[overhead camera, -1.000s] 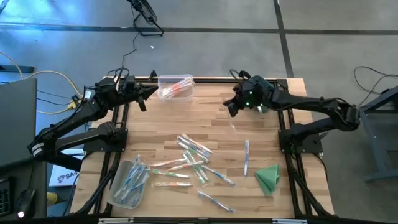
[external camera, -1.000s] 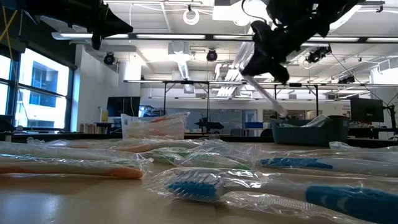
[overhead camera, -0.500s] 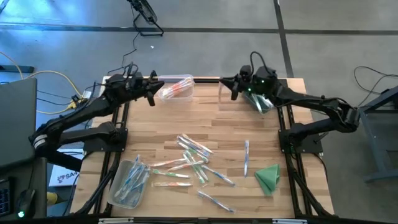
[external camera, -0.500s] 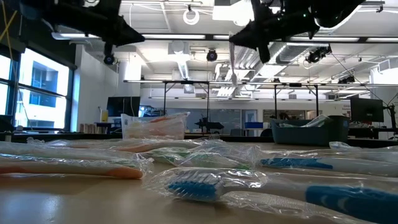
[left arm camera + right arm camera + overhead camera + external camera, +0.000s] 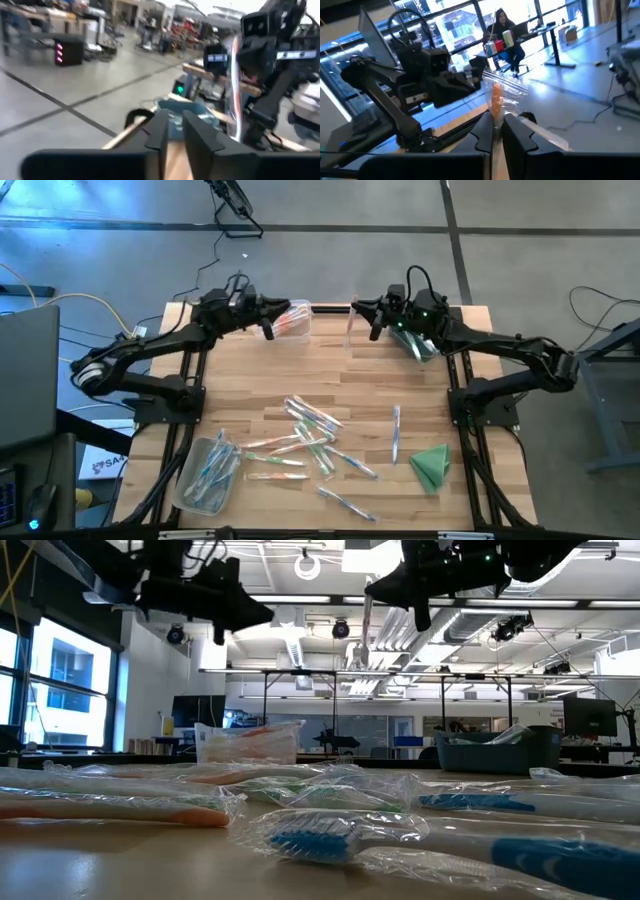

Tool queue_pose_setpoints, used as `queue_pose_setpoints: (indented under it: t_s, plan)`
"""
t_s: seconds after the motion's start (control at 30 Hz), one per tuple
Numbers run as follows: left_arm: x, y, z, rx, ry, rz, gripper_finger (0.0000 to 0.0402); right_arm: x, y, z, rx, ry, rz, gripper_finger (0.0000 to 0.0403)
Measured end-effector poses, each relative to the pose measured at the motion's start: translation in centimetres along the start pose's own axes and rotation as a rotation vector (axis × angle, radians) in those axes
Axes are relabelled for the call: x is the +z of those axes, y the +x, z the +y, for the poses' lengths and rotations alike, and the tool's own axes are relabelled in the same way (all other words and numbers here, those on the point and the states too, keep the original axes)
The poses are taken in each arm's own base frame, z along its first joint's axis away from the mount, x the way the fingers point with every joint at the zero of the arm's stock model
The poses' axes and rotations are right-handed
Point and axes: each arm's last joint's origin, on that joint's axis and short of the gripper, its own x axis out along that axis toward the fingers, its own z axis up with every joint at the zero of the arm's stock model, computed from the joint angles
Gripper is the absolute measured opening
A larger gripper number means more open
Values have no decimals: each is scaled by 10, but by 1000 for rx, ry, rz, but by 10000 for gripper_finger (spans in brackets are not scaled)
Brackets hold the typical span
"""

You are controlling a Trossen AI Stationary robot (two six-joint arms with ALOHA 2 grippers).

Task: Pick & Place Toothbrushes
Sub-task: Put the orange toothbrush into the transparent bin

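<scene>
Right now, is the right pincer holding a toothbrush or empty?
Holding one: the right pincer is shut on a wrapped orange toothbrush, raised above the table.

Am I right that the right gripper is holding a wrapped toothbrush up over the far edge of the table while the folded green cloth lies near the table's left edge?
Not quite: the folded green cloth lies near the table's right edge, as the high view shows. The rest holds: the right gripper holds a wrapped toothbrush up over the far edge.

Wrapped toothbrushes (image 5: 305, 438) lie scattered mid-table — one orange toothbrush (image 5: 496, 102) hangs upright, pinched, aloft.
</scene>
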Motion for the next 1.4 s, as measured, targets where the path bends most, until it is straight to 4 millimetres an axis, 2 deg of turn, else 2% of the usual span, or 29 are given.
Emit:
queue_pose_setpoints:
  t_s: [0.13, 0.23, 0.5, 0.7, 0.93, 1.2, 1.4]
  plan:
    - [-2, 17, 3, -56, -9, 39, 98, -1, 4, 7, -14, -57, -60, 12]
    - [-2, 26, 3, -147, 4, 65, 110, -5, 12, 8, -9, -65, -94, 12]
    - [-3, 29, -4, -236, 18, 90, 113, -24, 35, 4, 45, -47, -138, 12]
    - [-17, 34, -25, -223, 102, 152, 113, -33, 46, 2, 60, -36, -161, 12]
    - [-24, 38, -43, -175, 110, 163, 113, -35, 53, 13, 97, -74, -153, 12]
    - [-27, 39, -45, -159, 30, 186, 113, -41, 53, 27, 135, -113, -139, 12]
    - [-33, 42, -53, -191, 29, 197, 113, -43, 53, 27, 130, -112, -125, 12]
